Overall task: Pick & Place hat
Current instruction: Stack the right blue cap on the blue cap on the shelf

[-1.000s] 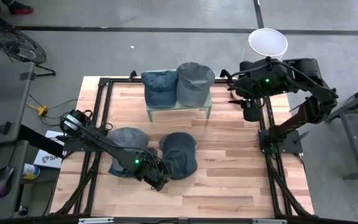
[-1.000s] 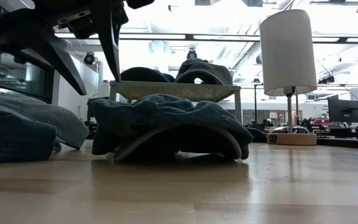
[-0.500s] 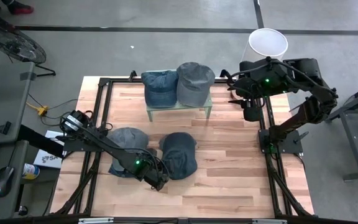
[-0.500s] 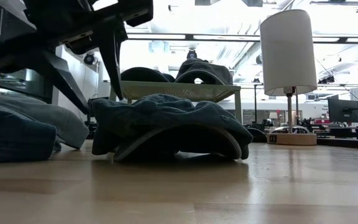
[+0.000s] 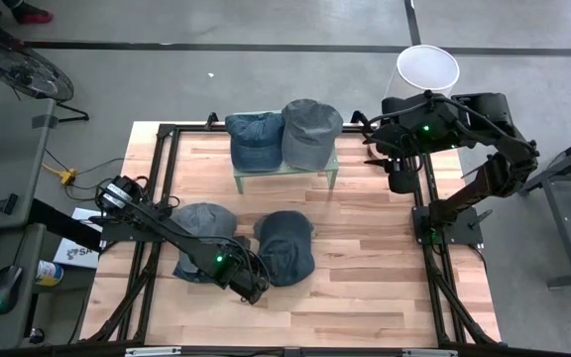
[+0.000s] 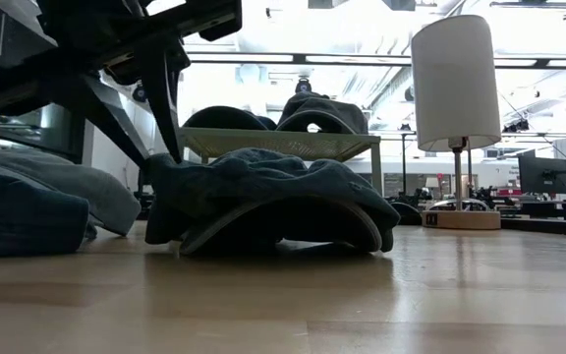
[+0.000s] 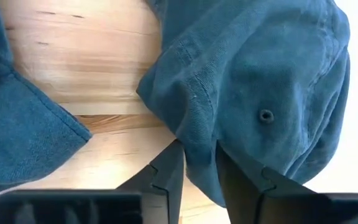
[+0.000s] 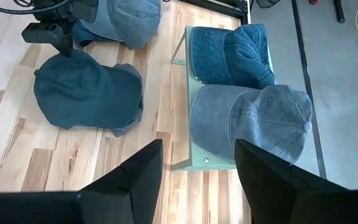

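From the right hand (image 8: 197, 174), fingers spread, two caps sit on a green stand (image 8: 182, 112): blue cap (image 8: 229, 53), grey cap (image 8: 247, 121). On the counter (image 8: 17, 162), the left hand (image 8: 64, 46) meets a teal cap (image 8: 86, 93).

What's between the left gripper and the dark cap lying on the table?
Nothing visible. The left gripper is already at the dark cap, its fingers straddling a fold of the fabric at the edge. The right gripper waits near the shelf.
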`<state>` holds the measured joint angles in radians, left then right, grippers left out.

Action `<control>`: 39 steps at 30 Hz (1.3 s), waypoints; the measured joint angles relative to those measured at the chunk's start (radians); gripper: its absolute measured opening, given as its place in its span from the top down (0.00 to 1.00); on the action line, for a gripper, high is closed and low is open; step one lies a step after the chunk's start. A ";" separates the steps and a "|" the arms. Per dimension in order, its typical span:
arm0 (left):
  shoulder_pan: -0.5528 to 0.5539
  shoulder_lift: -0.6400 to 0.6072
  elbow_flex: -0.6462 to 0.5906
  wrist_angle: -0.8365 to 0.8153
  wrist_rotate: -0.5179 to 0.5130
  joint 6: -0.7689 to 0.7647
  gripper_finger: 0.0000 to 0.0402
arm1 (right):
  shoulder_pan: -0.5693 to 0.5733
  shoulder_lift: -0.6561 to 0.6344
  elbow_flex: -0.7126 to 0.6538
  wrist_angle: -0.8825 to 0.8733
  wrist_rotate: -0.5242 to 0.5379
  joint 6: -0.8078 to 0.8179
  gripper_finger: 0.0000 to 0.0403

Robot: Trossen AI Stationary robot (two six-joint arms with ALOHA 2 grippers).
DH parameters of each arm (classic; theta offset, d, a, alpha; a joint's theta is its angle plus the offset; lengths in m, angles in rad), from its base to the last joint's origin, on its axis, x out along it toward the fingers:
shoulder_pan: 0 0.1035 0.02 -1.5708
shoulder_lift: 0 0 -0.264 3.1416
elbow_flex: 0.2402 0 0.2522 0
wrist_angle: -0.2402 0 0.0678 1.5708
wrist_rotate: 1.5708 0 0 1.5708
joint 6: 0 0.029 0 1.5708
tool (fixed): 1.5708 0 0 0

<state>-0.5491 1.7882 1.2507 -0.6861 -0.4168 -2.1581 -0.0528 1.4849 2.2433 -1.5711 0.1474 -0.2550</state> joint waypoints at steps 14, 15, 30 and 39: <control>-0.001 0.000 0.001 0.011 -0.004 0.065 0.99 | 0.000 0.000 0.000 0.000 0.000 -0.001 0.52; -0.001 0.000 0.008 0.004 -0.004 0.079 0.99 | 0.000 0.000 0.000 0.000 0.000 -0.006 0.52; -0.001 -0.122 0.232 -0.142 0.016 0.498 1.00 | 0.000 0.000 0.000 0.000 0.000 -0.023 0.52; 0.000 -0.142 0.476 -0.406 -0.083 0.736 1.00 | 0.000 0.000 0.000 0.000 -0.001 -0.042 0.52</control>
<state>-0.5495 1.6463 1.7271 -1.0922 -0.4997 -1.4218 -0.0527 1.4849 2.2433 -1.5711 0.1465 -0.2968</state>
